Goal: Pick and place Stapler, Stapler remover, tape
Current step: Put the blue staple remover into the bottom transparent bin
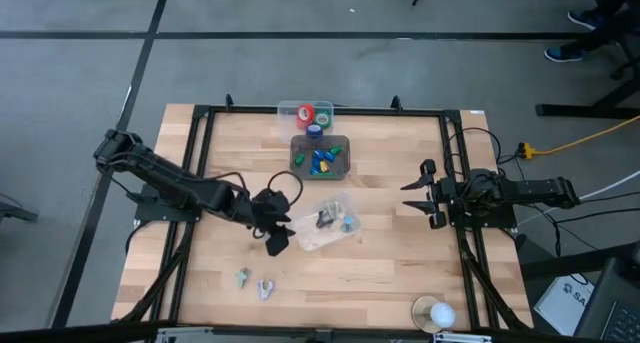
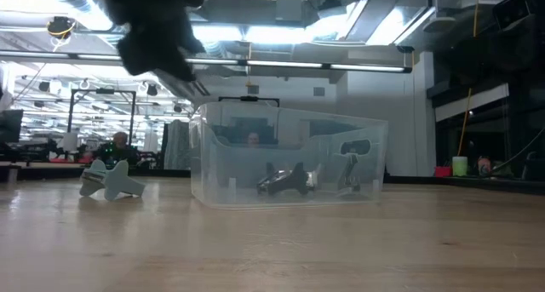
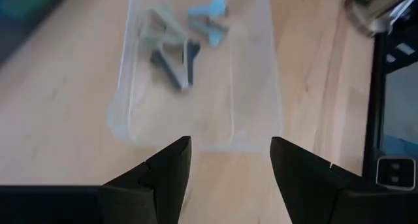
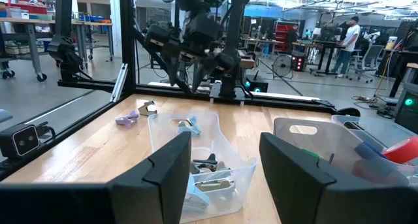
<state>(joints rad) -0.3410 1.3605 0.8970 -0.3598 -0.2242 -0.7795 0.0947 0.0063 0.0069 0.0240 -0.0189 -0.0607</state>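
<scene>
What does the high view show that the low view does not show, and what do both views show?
Only the high view shows the tape rolls in a container at the table's far edge, a tray of small coloured pieces, and the open right gripper waiting at the right side. Only the low view shows the room behind the table. Both show the clear bin with staple removers inside and two loose staple removers on the table.

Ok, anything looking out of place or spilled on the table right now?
Two small staple removers lie loose on the bare wood near the front edge, outside the clear bin that already holds similar pieces. Nothing looks spilled or broken. The left gripper hangs open at the bin's end; the right gripper waits open at the table's right side.
</scene>
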